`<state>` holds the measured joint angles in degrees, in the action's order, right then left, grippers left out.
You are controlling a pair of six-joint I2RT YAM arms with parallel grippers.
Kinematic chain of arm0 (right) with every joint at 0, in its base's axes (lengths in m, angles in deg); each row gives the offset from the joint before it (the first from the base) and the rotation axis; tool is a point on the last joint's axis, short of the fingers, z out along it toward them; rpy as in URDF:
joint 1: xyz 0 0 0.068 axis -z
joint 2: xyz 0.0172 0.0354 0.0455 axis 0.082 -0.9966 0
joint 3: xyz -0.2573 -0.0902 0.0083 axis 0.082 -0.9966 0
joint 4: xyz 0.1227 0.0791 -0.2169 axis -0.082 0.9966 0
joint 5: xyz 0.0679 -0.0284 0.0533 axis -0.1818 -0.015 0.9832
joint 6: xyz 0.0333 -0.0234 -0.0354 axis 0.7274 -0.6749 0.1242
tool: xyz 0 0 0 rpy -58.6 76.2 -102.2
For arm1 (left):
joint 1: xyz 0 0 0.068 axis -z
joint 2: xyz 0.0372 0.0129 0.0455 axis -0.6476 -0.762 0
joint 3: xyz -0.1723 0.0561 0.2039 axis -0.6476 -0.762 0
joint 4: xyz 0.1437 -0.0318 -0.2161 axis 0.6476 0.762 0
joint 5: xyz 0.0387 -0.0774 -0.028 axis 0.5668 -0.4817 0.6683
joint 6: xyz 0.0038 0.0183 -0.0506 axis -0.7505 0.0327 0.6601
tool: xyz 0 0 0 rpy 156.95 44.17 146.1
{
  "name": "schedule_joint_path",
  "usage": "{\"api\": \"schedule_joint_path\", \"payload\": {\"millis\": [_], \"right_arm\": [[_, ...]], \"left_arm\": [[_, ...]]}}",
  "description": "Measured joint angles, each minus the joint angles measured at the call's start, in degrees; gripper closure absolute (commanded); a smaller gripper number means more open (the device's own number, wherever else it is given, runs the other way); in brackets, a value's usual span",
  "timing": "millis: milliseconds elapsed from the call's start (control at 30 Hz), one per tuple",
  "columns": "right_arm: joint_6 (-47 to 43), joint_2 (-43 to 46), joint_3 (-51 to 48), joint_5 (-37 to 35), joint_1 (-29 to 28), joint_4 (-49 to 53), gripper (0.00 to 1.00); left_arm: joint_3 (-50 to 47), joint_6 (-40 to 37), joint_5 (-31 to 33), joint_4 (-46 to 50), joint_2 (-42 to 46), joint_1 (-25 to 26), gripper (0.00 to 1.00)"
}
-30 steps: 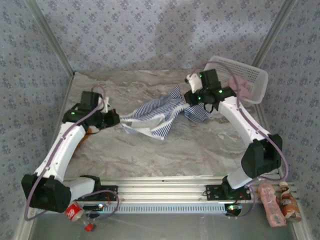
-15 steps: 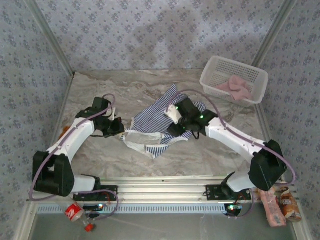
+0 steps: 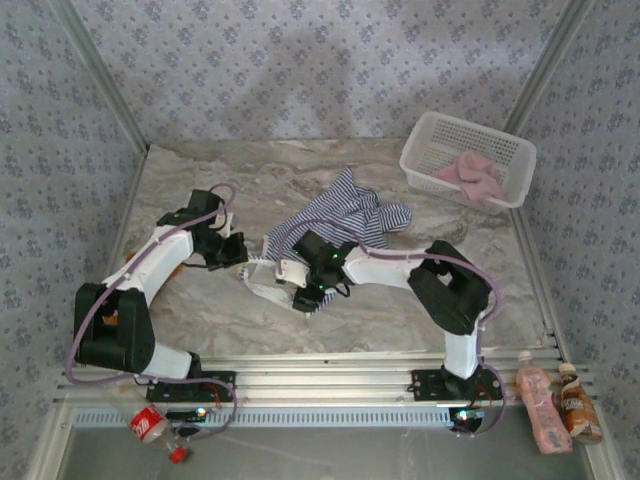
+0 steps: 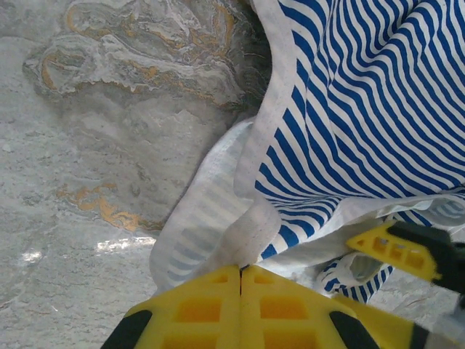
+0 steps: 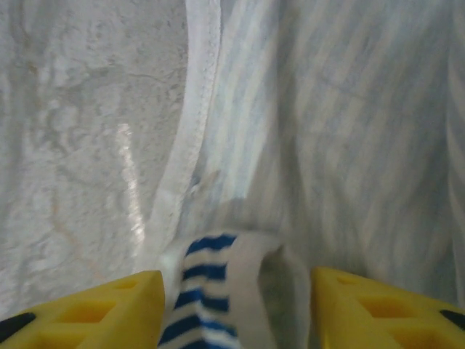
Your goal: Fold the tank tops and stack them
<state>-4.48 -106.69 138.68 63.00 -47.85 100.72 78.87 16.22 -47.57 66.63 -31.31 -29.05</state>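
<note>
Left gripper (image 4: 240,275) is clamped tight on the white-trimmed edge of the navy-and-white striped cloth tank top (image 3: 345,212), which lies crumpled mid-way across the marbled grey table top (image 3: 400,315). Right gripper (image 5: 236,280) sits low at the garment's near edge, fingers parted around a bunched striped fold; whether they pinch it I cannot tell. The plain dusty pink cloth tank top (image 3: 468,176) lies in the white plastic lattice basket (image 3: 412,160), far right. Likely step: spreading the striped top flat; next needs a sure second grip, then drawing the cloth apart

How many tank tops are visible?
2. The navy-and-white striped cloth top lies mid-table; the dusty pink cloth top sits in the white plastic lattice basket. Others may lie beneath.
</note>
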Motion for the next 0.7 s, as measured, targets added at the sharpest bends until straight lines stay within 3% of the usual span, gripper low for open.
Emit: {"api": "schedule_joint_path", "payload": {"millis": [67,167,467,700], "right_arm": [[0.09,-0.17,0.48,0.44,0.52,-0.09,0.93],[0.83,3.21,-0.83,0.59,1.14,-0.35,1.0],[5.99,35.63,-5.95,-4.31,2.45,0.61,1.0],[4.17,46.45,3.74,-13.07,3.67,0.7,1.0]], "left_arm": [[0.33,-0.46,0.13,0.42,0.0,-0.09,0.98],[2.75,-1.42,1.25,3.04,0.11,-0.59,0.98],[16.87,-1.95,5.92,11.23,14.69,-4.98,0.98],[34.71,-4.5,10.38,12.5,22.51,-5.01,0.98]]}}
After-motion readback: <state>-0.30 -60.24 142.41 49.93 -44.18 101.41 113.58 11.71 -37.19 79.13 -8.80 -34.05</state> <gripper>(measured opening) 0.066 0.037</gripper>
